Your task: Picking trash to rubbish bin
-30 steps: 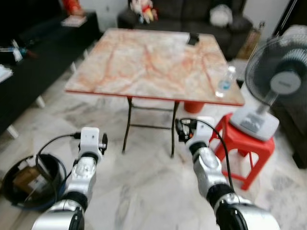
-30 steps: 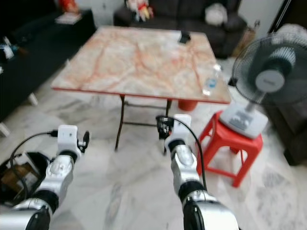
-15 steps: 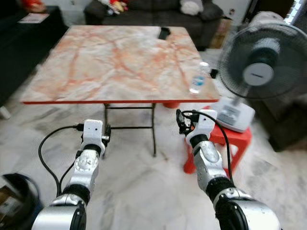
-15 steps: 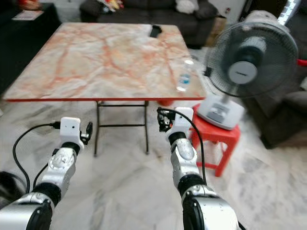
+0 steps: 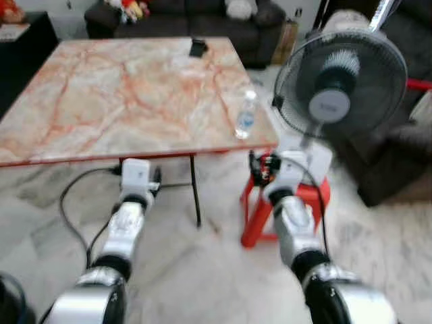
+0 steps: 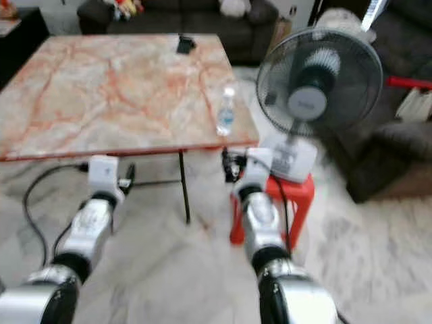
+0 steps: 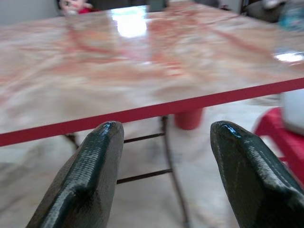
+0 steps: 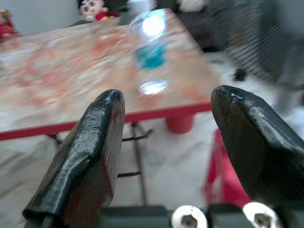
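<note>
A clear plastic bottle (image 5: 246, 116) with a blue label stands upright near the right front corner of the marble-patterned table (image 5: 115, 94). In the right wrist view the bottle (image 8: 151, 52) is ahead, above the table's red edge. My left gripper (image 7: 164, 137) is held low in front of the table edge, open and with nothing in it. My right gripper (image 8: 166, 109) is also open and holds nothing; it points at the table corner, short of the bottle. Both arms (image 5: 128, 229) reach forward over the floor.
A standing fan (image 5: 337, 74) rests on a red plastic stool (image 5: 260, 209) just right of the table corner, close to my right arm. A small black object (image 5: 198, 47) lies at the table's far edge. A dark sofa (image 5: 189, 13) lines the back, and a dark armchair (image 5: 398, 155) stands at the right.
The whole view has swung to the right: the table and bottle slid left, the fan and stool came closer, and the dark bin left the lower left. Both grippers stay open.
</note>
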Controlling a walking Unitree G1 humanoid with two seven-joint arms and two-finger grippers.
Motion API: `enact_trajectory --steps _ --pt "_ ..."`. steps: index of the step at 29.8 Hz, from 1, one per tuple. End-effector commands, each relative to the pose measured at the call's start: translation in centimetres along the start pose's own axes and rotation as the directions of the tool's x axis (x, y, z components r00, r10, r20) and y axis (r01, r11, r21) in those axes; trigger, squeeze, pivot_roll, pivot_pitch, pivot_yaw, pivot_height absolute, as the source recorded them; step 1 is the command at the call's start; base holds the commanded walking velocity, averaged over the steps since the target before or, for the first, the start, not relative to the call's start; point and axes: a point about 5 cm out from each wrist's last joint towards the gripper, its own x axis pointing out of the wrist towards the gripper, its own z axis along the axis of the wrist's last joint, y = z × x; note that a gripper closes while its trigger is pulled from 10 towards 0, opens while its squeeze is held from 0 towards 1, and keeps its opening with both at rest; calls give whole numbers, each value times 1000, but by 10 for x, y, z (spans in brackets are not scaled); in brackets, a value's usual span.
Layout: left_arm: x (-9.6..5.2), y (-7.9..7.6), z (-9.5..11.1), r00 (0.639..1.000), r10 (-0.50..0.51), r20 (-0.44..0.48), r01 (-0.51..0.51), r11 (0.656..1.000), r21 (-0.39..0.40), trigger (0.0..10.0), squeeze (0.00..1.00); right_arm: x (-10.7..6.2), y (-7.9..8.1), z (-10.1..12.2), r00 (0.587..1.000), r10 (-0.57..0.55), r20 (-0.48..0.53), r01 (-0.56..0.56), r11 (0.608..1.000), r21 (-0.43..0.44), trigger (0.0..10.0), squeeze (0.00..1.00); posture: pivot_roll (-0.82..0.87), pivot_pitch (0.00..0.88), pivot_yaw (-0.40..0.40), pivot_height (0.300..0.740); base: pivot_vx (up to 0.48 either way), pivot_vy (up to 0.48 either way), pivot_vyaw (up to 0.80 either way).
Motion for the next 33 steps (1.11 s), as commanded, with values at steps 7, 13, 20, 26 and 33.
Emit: enact_trajectory --steps 7,13,20,26,33 --pt "2 13 5 999 25 25 -26 999 29 10000 0 7 15 10 998 45 47 -45 999 7 10000 0 93 52 -73 740 370 0 457" --pt "3 12 8 999 23 35 -24 999 29 10000 0 8 14 12 998 44 49 -44 999 8 10000 0 93 51 -73 740 374 0 0" --pt "4 12 10 999 21 49 -22 999 29 10000 0 10 17 15 995 64 75 -65 998 20 10000 1000 94 50 -72 740 451 0 0" --pt "5 12 12 998 20 57 -21 999 29 10000 0 12 19 21 993 67 98 -69 998 8 10000 906 94 50 -72 740 480 0 0" --pt "5 11 13 998 19 63 -20 999 27 10000 0 14 20 28 988 79 134 -84 996 26 10000 882 93 50 -73 740 480 0 0"
